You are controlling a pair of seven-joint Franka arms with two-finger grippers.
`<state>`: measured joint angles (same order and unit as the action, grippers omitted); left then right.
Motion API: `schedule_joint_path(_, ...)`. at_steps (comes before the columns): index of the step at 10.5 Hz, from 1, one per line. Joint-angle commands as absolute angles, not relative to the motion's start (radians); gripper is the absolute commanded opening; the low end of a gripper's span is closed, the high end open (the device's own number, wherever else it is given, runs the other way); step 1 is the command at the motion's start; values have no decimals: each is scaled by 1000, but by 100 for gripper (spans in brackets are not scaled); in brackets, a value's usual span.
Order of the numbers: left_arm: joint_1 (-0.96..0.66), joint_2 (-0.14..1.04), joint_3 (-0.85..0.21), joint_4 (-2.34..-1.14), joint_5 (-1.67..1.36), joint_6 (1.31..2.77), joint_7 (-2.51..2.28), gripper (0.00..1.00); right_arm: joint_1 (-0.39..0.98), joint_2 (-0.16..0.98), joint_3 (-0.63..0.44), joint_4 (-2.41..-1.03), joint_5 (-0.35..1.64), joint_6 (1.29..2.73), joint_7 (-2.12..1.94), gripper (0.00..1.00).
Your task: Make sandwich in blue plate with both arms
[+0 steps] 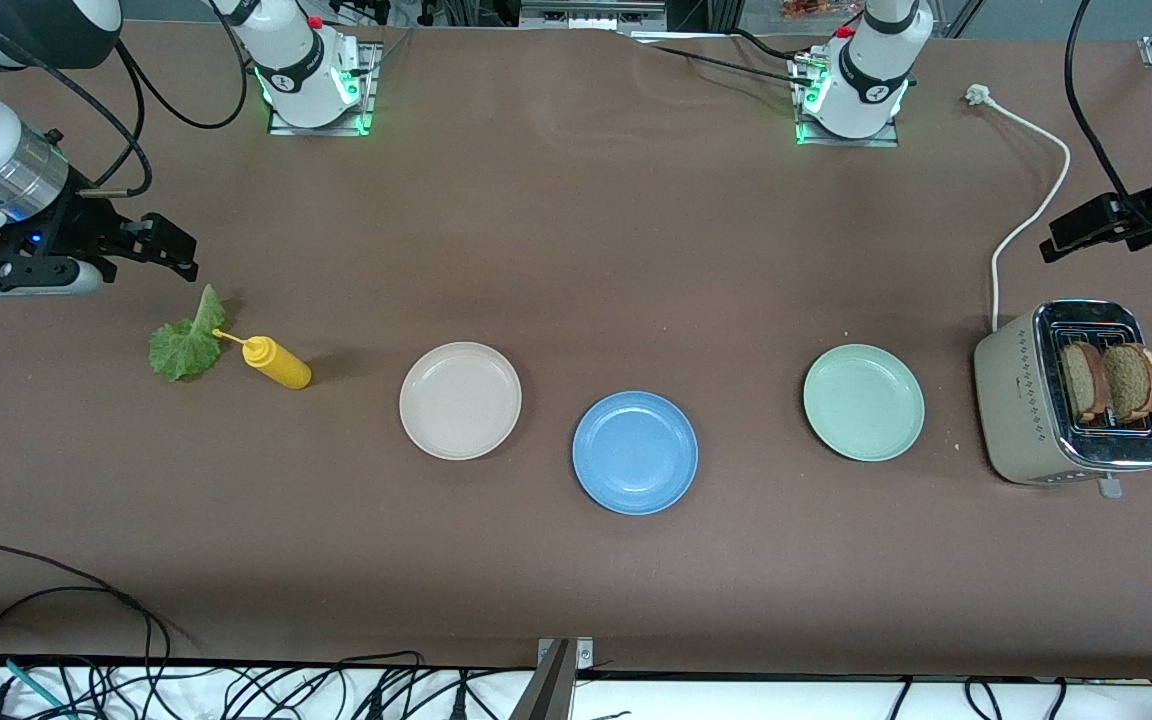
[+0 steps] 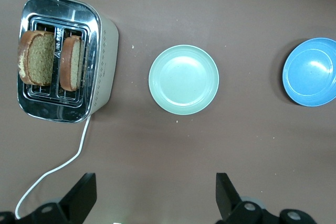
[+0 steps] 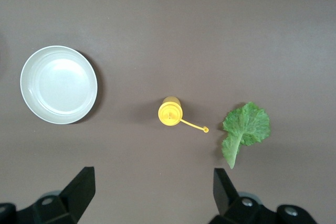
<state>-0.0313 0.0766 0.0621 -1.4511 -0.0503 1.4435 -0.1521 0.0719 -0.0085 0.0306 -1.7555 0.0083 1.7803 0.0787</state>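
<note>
The empty blue plate [image 1: 635, 452] [image 2: 311, 72] lies mid-table, nearest the front camera. Two brown bread slices [image 1: 1086, 382] [image 1: 1133, 380] [image 2: 38, 57] [image 2: 72, 62] stand in a toaster [image 1: 1011, 400] [image 2: 105, 72] at the left arm's end. A green lettuce leaf [image 1: 183, 343] [image 3: 245, 127] lies flat at the right arm's end. My left gripper [image 1: 1071, 235] [image 2: 156, 195] hangs open and empty above the table near the toaster. My right gripper [image 1: 168, 245] [image 3: 155, 190] hovers open and empty above the table beside the lettuce.
A yellow squeeze bottle [image 1: 278, 363] [image 3: 170, 111] stands beside the lettuce. A cream-white plate [image 1: 460, 400] [image 3: 59, 84] and a mint-green plate [image 1: 863, 402] [image 2: 184, 80] flank the blue one. The toaster's white cord [image 1: 1031, 215] runs toward the left arm's base.
</note>
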Motion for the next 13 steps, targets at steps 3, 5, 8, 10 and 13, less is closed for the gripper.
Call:
schedule_joint_path(3, -37, 77, 58, -1434, -31, 1419, -158, 100, 74, -15, 28, -1741, 61, 1772, 89, 100)
schedule_joint_path(5, -35, 77, 60, -1434, -32, 1419, -158, 100, 74, -15, 26, -1741, 61, 1772, 90, 100)
schedule_joint_path(8, -35, 77, 58, -1434, -32, 1419, -158, 100, 74, -14, 26, -1743, 60, 1770, 87, 100)
schedule_joint_path(10, -37, 77, 58, -1434, -32, 1419, -158, 100, 74, -14, 28, -1743, 58, 1770, 83, 100)
schedule_joint_path(13, -37, 77, 58, -1434, -32, 1419, -158, 100, 74, -12, 26, -1746, 57, 1770, 74, 100)
